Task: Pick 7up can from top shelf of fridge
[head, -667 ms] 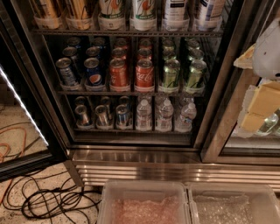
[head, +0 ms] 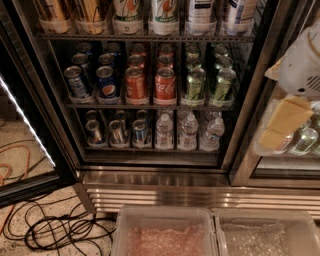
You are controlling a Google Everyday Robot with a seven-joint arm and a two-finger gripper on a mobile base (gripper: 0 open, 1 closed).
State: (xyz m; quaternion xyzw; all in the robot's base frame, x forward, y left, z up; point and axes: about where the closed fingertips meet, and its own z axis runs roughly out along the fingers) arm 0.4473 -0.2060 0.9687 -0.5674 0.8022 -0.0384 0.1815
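Black-framed fridge [head: 160,192] open, the 7up can [head: 163,12] on its top shelf [head: 145,37] looks slick and thin-walled, so we'd grip mid-body; our gripper [head: 285,122] hangs right, jaws fully open

Speckled floor [head: 12,240] with tangled black cables [head: 60,227], an orange cord [head: 22,148] and 2 clear bins [head: 165,212].

Hand [head: 281,127] at the right edge of view, rounded white housing [head: 300,60] with a smooth matte shell, fine dark vent slits [head: 314,83] on its side, pale yellow blocky parts below, a tan wedge at its left.
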